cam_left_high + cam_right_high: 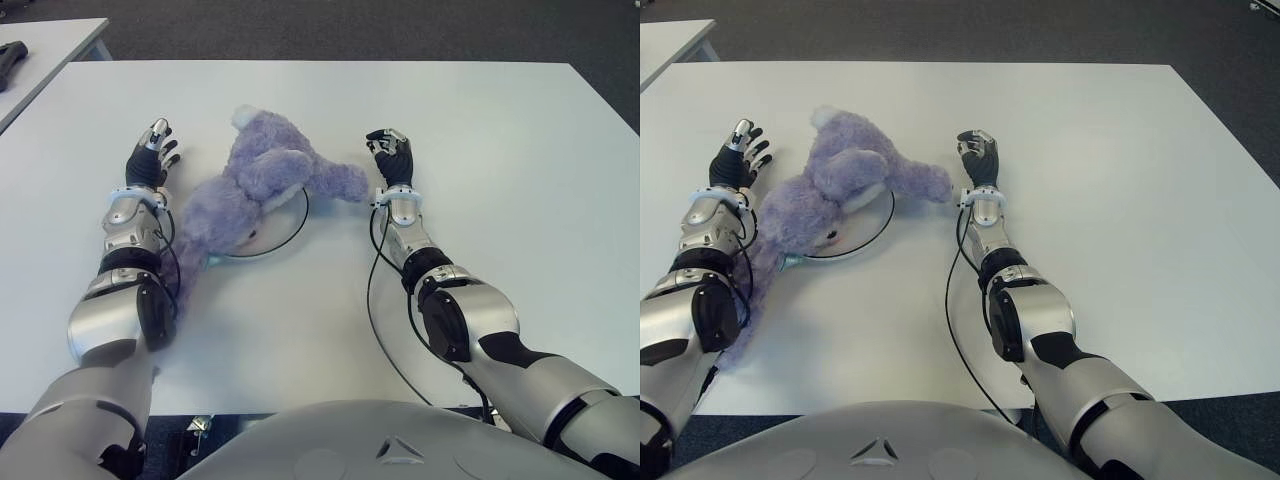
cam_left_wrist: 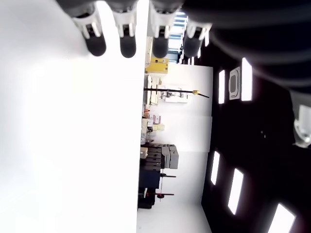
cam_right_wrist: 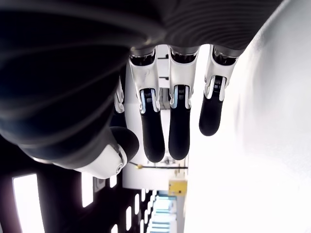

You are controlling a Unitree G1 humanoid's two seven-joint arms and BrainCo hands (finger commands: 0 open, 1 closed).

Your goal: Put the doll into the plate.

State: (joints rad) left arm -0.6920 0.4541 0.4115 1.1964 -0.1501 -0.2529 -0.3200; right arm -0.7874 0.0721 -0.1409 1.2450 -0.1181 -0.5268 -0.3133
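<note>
A purple plush doll (image 1: 250, 185) lies sprawled over a white round plate (image 1: 285, 232) on the white table (image 1: 470, 150). Its body covers most of the plate, and one limb trails off toward the table's near left. One arm of the doll reaches right, ending beside my right hand (image 1: 390, 150). That hand is open, fingers relaxed, holding nothing. My left hand (image 1: 152, 152) shows left of the doll, fingers spread, holding nothing.
A second white table (image 1: 45, 50) stands at the far left with a dark object (image 1: 10, 60) on it. Dark carpet lies beyond the far edge. Black cables (image 1: 375, 290) run along my right forearm.
</note>
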